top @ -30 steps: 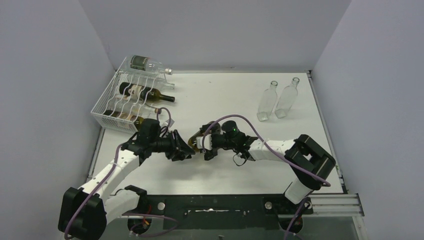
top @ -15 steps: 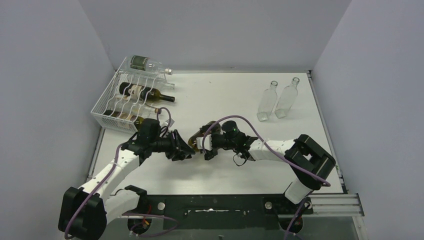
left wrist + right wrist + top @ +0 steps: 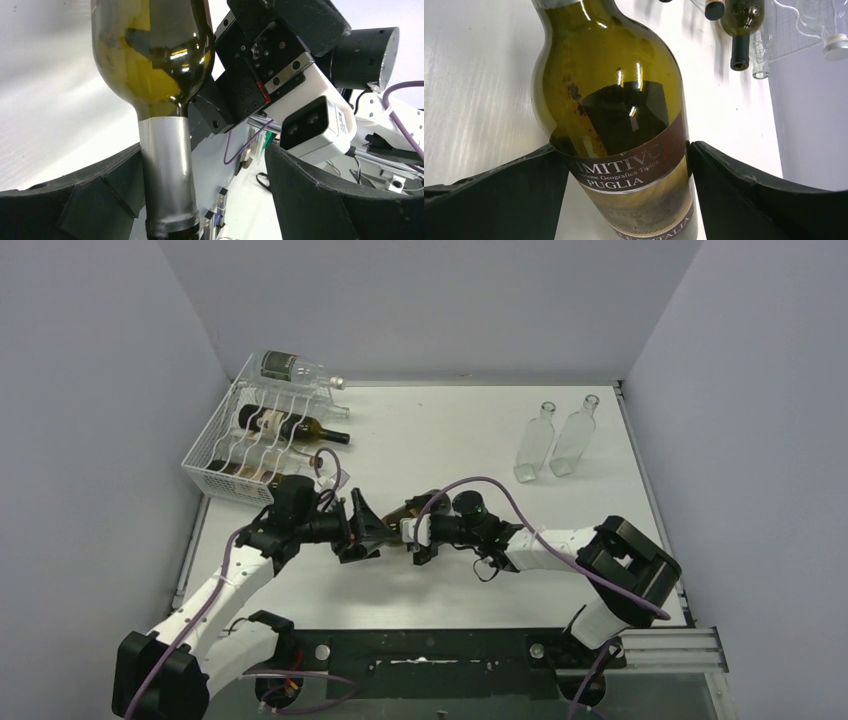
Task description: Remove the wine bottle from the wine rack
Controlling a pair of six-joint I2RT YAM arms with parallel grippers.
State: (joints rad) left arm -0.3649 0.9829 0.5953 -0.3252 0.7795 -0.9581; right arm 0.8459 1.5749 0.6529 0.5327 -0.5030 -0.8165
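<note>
The wine bottle [image 3: 412, 506] is dark green with a brown label and lies off the rack, low over the middle of the table between both arms. My right gripper [image 3: 415, 534] is shut on its labelled body [image 3: 609, 90], both fingers pressed against the glass in the right wrist view [image 3: 623, 150]. My left gripper [image 3: 367, 528] stands open around the silver-foiled neck [image 3: 167, 170]. The neck rests against one finger [image 3: 100, 195], with a wide gap to the other. The wine rack [image 3: 232, 445] sits at the back left.
The rack carries a clear bottle [image 3: 290, 368] on top and dark bottles [image 3: 300, 426] in its lower rows, necks sticking out to the right. Two empty clear glass bottles [image 3: 535, 445] [image 3: 576, 436] stand at the back right. Grey walls close in on three sides.
My left gripper has let go of the bottle's neck and opened wide. My right gripper has closed on the bottle's body, and its arm has shifted slightly right.
</note>
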